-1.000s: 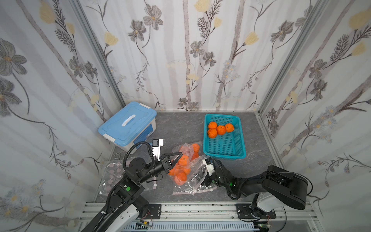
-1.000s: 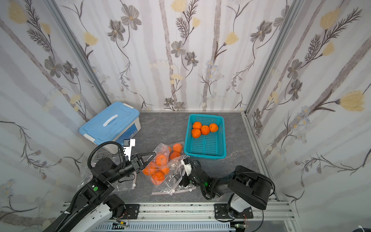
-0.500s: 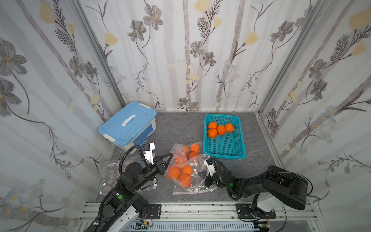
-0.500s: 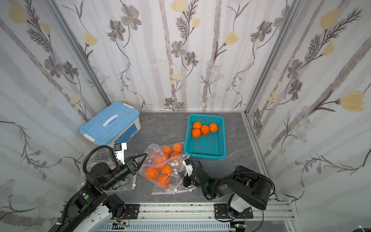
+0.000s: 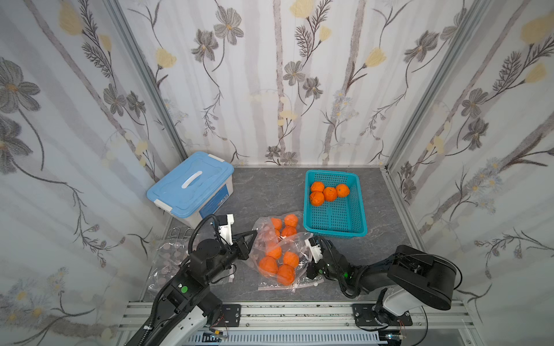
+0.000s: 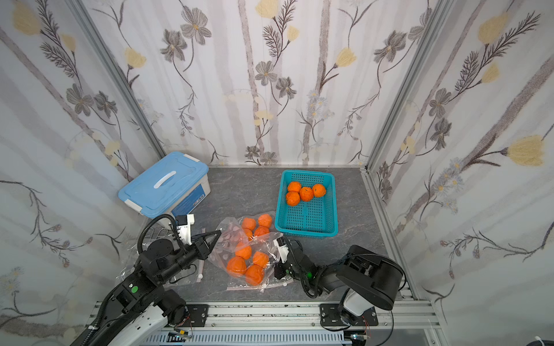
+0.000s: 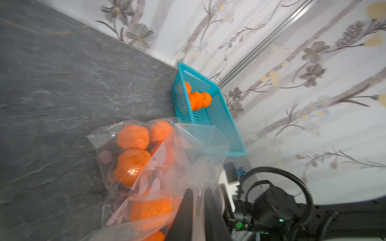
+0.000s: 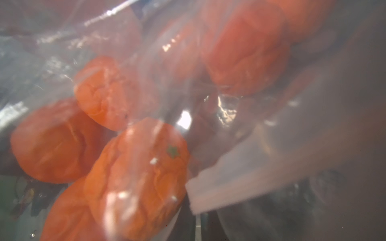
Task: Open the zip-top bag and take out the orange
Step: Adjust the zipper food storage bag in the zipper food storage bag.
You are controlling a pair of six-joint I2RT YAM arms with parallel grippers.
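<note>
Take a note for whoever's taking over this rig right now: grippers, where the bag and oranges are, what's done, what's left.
Left gripper: at the zip-top bag's left edge, fingers slightly apart with film between them; grip unclear.
Right gripper: at the bag's right edge, buried in plastic; state unclear.
Bag: front centre, oranges inside.
Teal basket, back right, holds four loose oranges.
Done: both arms at the bag.
Left: get the bag open, take an orange out.
</note>
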